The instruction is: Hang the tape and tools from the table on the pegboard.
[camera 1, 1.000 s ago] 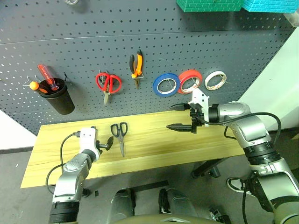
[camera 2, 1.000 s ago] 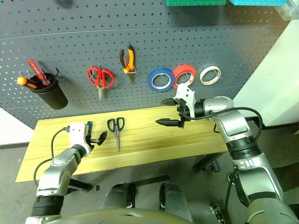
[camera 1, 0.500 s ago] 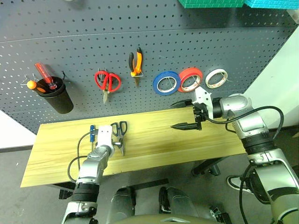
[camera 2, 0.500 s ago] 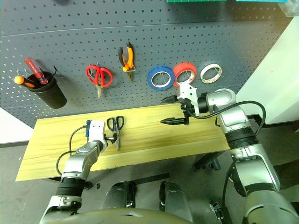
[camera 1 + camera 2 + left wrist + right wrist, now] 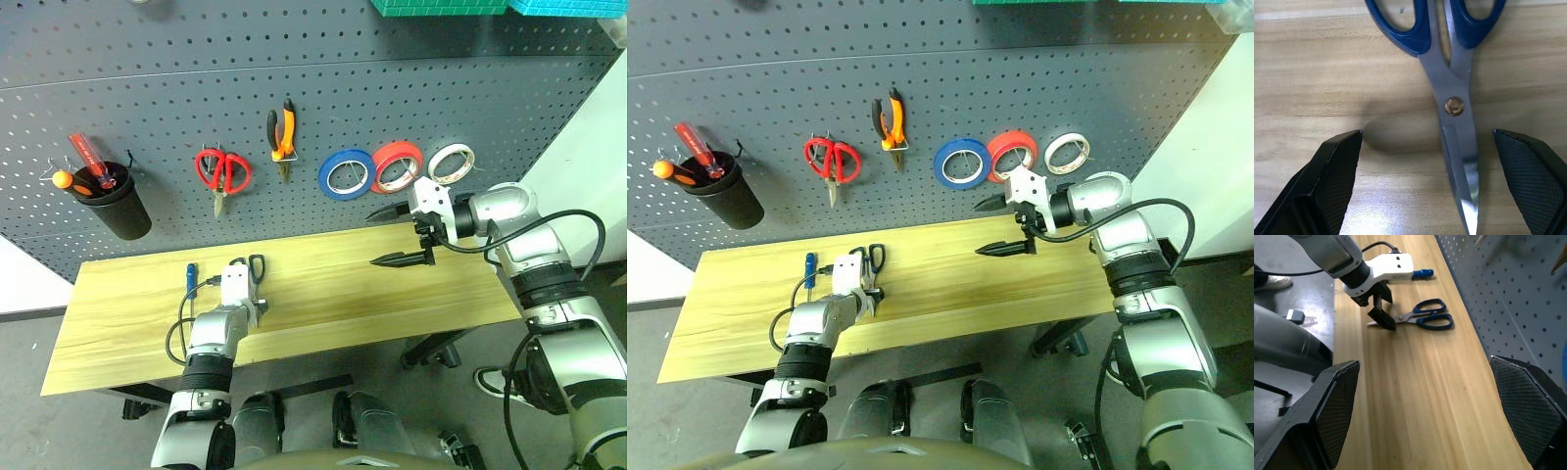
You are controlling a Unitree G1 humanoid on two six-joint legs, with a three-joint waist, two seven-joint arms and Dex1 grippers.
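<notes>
Down now astride the scissors (image 5: 1449, 73) on the surface (image 5: 333, 294), my left hand (image 5: 1440, 161), fingers wide, has swung in from beside them; next comes the grasp.

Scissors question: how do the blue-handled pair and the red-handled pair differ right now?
The blue-handled scissors lie flat on the table; the red-handled scissors hang on the pegboard. The open left end effector straddles the blue pair's blades, while nothing is near the red pair. Handle colours differ: dark blue against red. Both are closed, with bare metal blades.
</notes>
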